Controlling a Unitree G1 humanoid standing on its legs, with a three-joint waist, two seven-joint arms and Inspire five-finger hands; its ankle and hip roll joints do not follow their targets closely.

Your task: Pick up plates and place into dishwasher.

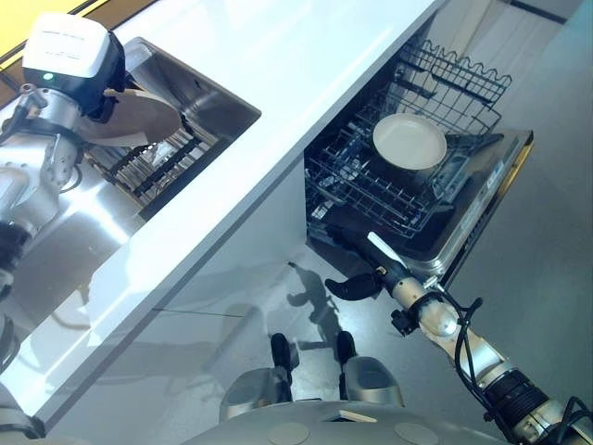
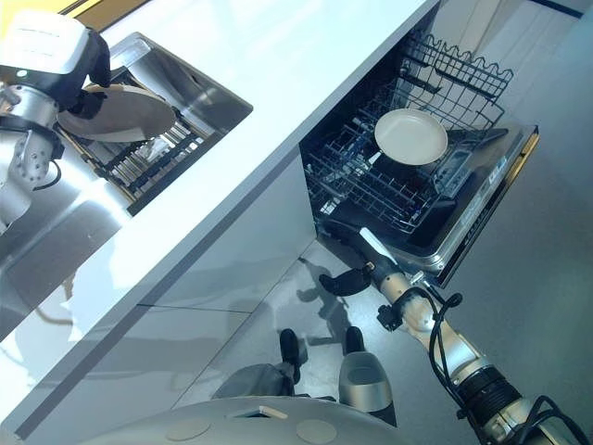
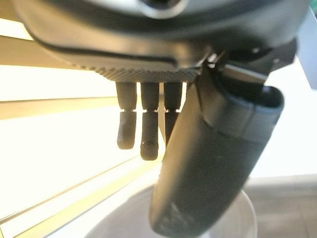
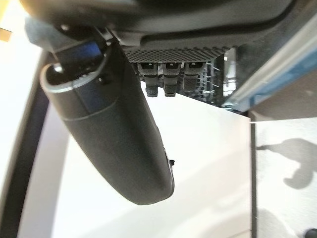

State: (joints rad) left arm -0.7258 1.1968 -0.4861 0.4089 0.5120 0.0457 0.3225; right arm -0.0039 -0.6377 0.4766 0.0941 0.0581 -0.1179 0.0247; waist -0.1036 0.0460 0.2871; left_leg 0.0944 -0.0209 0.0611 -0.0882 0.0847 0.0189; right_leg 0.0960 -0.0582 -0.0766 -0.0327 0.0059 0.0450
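Currently holding the left hand point(image 1: 105, 76) up over the sink point(image 1: 225, 104), at the rim of a tan plate point(image 1: 144, 116) sitting tilted above the sink rack point(image 1: 153, 169). Seeing thumb point(image 3: 208, 163) lying across the plate edge and fingers point(image 3: 148, 134) hanging nearly straight in the wrist view; can't tell if actually pinching or just resting on it. Hanging the right hand point(image 1: 357, 283) low, just beside the front edge of the open dishwasher door point(image 1: 496, 181), fingers relaxed, carrying nothing.

Risks, imo:
- Gripping by rim only, if gripping at all: likely slipping or swinging once lifted clear, then dropping back onto the sink rack or into the sink.
- Travelling a long way: sink and dishwasher rack point(image 1: 371, 190) well apart, w/ the counter point(image 1: 278, 56) between. Carrying too low means clipping the sink wall or counter edge.
- Lowering into the dishwasher rack near the white plate point(image 1: 410, 139) already lying there: risking plate-on-plate contact or landing on the wires instead of between them.
- Parking the right hand by the door: possibly getting in the way of the approach, or bumping the door.
- Reaching across w/ the left arm: probably needing a body turn or a handover, another chance to lose the plate.
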